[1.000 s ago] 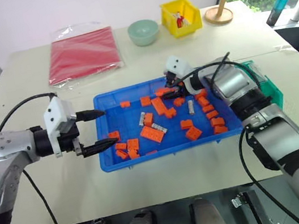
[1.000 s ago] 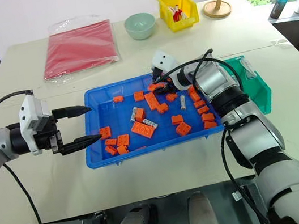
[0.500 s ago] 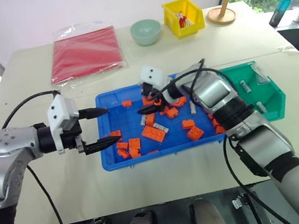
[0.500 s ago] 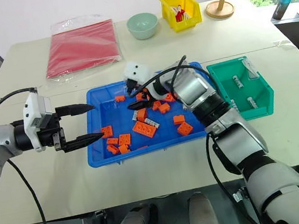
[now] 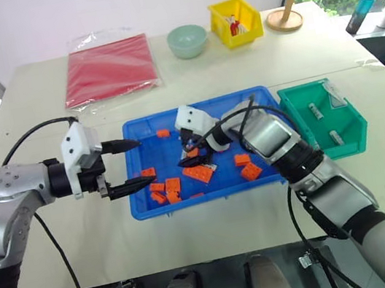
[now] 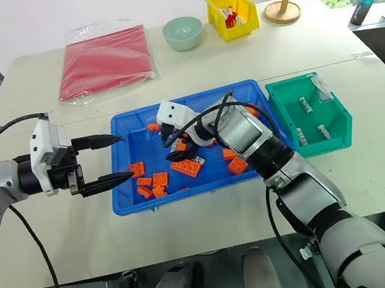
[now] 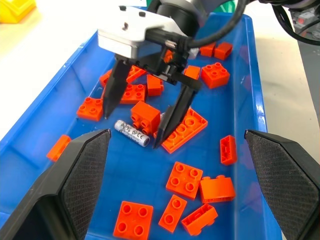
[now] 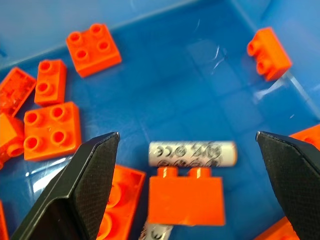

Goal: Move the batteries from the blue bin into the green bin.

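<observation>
Left gripper [image 5: 137, 165] hangs at the left rim of the blue bin [image 5: 141, 207], fingers spread wide, nothing between them, tips pointing in over the bin.

Blue bin sits mid-table. Orange bricks [image 5: 167, 188] lie scattered over its floor, a cluster near the left corner, more in the middle and toward the right.

Right gripper [image 7: 136, 125] is down inside the bin near its middle, pointing steeply at the floor, jaws spread. One battery [image 7: 131, 133] lies flat on the bin floor directly between the two fingertips, not pinched; neither finger visibly touches it. In the right wrist view the same battery [image 8: 192, 154] lies crosswise between the fingers, touching a two-stud brick [image 8: 185, 198] just beside it. The end of a second battery [image 8: 156, 232] pokes out just past that brick.

Green bin [image 6: 339, 130] stands just right of the blue bin, close to it. Three batteries [image 6: 305, 105] lie on its floor, apart from one another.

Back of the table: red pouch [image 5: 107, 69], pale bowl [image 5: 186, 41], yellow bin [image 5: 235, 20], wooden stand [image 5: 284, 19].
</observation>
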Controlling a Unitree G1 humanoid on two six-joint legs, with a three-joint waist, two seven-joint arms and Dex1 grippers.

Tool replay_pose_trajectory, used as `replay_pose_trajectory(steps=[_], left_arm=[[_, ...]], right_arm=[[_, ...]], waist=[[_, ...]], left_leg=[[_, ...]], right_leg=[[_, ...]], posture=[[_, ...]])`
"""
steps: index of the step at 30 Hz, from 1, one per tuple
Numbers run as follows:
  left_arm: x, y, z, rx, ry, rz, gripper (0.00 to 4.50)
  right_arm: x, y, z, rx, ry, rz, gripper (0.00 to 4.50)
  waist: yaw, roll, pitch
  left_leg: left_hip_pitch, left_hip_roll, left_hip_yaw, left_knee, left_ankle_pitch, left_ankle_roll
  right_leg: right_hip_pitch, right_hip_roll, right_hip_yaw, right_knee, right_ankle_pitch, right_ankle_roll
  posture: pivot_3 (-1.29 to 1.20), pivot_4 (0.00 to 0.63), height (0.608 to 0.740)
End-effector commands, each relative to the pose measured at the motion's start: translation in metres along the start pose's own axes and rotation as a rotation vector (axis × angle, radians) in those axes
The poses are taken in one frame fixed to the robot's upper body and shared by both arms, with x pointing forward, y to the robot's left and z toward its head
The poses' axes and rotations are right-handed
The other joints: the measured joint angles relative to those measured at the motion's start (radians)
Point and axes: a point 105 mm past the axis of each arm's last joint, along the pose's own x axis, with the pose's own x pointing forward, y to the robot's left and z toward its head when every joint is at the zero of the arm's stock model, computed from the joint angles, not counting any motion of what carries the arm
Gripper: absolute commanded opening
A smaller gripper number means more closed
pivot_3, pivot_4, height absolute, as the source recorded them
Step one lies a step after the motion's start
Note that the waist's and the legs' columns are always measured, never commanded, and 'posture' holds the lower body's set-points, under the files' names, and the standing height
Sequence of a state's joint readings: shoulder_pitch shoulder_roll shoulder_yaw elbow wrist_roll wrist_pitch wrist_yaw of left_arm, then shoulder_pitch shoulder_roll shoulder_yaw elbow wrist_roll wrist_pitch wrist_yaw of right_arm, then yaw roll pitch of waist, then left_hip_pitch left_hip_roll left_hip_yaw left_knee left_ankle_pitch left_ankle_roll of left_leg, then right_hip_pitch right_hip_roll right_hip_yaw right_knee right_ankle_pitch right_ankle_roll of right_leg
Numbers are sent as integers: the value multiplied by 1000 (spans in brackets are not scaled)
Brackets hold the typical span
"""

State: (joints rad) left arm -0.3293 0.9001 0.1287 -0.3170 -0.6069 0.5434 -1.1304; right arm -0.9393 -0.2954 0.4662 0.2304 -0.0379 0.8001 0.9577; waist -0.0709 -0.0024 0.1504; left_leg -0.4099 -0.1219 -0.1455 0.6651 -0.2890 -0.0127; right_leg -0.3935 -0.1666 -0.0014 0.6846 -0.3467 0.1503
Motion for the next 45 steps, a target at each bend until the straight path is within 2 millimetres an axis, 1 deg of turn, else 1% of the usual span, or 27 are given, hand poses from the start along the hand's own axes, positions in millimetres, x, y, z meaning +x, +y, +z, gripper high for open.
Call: replay_pose_trajectory(steps=[1,8,10,12,14,16,18,19,21,23,26,29,31,33,35,37,39,40,41,42,44,45], left_arm=[[1,0,10,39,-9,-10,4500],[3,3,14,48,-18,-9,4500],[3,4,15,50,-18,-8,4500],[3,4,15,52,-19,-7,4500],[4,5,15,53,-20,-6,4500],[4,5,15,53,-20,-7,4500],[4,5,15,52,-22,-9,4500],[5,5,14,51,-22,-10,4500],[6,5,14,49,-25,-14,4500],[7,5,13,47,-27,-19,4500],[9,4,12,45,-29,-28,4500],[11,5,12,43,-32,-43,4500],[13,5,12,44,-34,-54,4500],[15,6,12,47,-38,-62,4500],[18,7,13,51,-45,-69,4500],[20,8,15,53,-50,-74,4500],[22,8,16,57,-53,-78,4500],[23,9,17,59,-55,-79,4500],[23,9,18,60,-57,-81,4500],[24,9,19,61,-58,-82,4500],[23,9,20,63,-59,-83,4500],[23,9,20,64,-59,-81,4500]], right_arm=[[1,3,7,-35,-17,-6,4484],[14,3,-11,-12,27,-4,4484],[14,3,-12,-14,23,-5,3966],[10,1,-5,-20,-4,-8,3145],[2,-1,4,-30,-37,-18,2226],[-12,-6,17,-32,-86,-31,2226],[-32,-11,32,-14,-155,-48,2226],[-44,-16,38,27,-190,-61,2226],[-71,-26,45,93,-252,-96,2226],[-96,-35,44,161,-294,-135,2226],[-140,-55,21,268,-297,-273,2226],[-187,-72,-26,361,-223,-458,2226],[-212,-76,-56,410,-167,-549,2226],[-230,-75,-80,452,-117,-621,2226],[-241,-72,-98,488,-83,-661,2226],[-244,-67,-110,504,-57,-678,2226],[-245,-67,-117,519,-46,-699,3266],[-246,-67,-119,518,-44,-709,3631],[-244,-68,-115,497,-56,-708,4153],[-242,-69,-107,467,-79,-697,4442],[-239,-70,-94,423,-113,-682,4442],[-236,-71,-79,383,-155,-655,4442]], waist=[[0,0,0],[0,0,0],[0,0,0],[0,0,0],[0,0,0],[1,0,0],[1,0,0],[2,0,0],[2,0,0],[5,0,0],[7,0,0],[18,0,0],[28,-1,0],[32,-1,0],[26,-1,0],[21,-1,0],[19,-1,0],[19,-1,0],[19,-1,0],[21,-1,0],[24,-1,0],[25,-1,0]], left_leg=[[0,0,0,0,0,0],[0,0,0,0,0,0],[0,0,0,0,0,0],[0,0,0,0,0,0],[0,0,0,0,0,0],[0,0,0,0,0,0],[0,0,0,0,0,0],[0,0,0,0,0,0],[0,0,0,1,0,0],[-1,0,0,1,0,0],[-1,-1,-1,1,0,0],[-1,-1,0,1,0,0],[-1,-1,1,1,0,0],[-1,-1,1,1,0,1],[-1,-1,4,1,0,1],[-1,0,6,1,0,1],[0,2,7,1,0,1],[0,2,7,0,0,1],[0,2,8,0,0,1],[0,2,8,0,0,1],[0,2,8,1,0,1],[0,2,8,1,0,1]], right_leg=[[0,0,0,0,0,0],[0,0,0,0,0,0],[0,0,0,0,0,0],[0,0,0,0,0,0],[0,0,0,0,0,0],[0,0,0,0,0,0],[0,0,0,0,0,0],[0,0,0,0,0,0],[0,0,0,0,0,0],[1,0,0,0,0,0],[1,0,0,0,0,0],[1,-1,0,-1,0,0],[1,-1,0,-1,0,0],[1,-2,0,-1,0,0],[1,-2,0,-1,0,0],[1,-2,0,-1,0,0],[1,-1,0,-1,0,0],[1,0,0,-1,0,0],[1,0,0,-1,0,0],[1,0,0,-1,0,0],[1,-1,0,-1,0,0],[1,-1,0,-1,0,0]], posture=[[0,150,717],[0,150,717],[0,150,717],[0,150,717],[0,150,717],[0,150,717],[0,150,717],[0,150,717],[0,150,717],[0,150,717],[0,150,717],[0,150,717],[0,150,717],[0,150,717],[0,150,717],[0,150,717],[0,150,717],[0,150,717],[0,150,717],[0,150,717],[0,150,717],[0,150,717]])
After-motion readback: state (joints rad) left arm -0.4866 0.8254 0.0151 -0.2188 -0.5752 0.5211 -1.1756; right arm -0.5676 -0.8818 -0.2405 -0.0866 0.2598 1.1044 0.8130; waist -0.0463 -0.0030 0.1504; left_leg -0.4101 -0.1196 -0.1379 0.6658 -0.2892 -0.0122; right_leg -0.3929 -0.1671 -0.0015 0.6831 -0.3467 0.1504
